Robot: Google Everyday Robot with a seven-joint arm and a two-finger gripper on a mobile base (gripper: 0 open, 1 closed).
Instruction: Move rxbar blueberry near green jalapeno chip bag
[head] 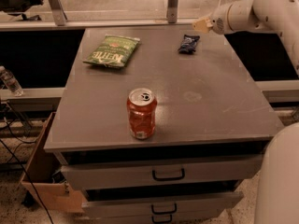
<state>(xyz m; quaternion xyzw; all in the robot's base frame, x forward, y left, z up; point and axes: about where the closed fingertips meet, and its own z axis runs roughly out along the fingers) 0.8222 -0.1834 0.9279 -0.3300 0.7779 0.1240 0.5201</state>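
Note:
The rxbar blueberry (188,43), a small dark wrapper, lies flat on the grey table top (201,101) near its far right edge. The green jalapeno chip bag (112,51) lies flat at the far left of the table, well apart from the bar. My gripper (202,24) hangs above the far right edge of the table, just up and to the right of the bar. It does not touch the bar and holds nothing.
An orange soda can (141,113) stands upright near the table's front middle. Drawers (168,174) sit below the table top. A cardboard box (44,181) stands on the floor at the left. A plastic bottle (9,80) is at the far left.

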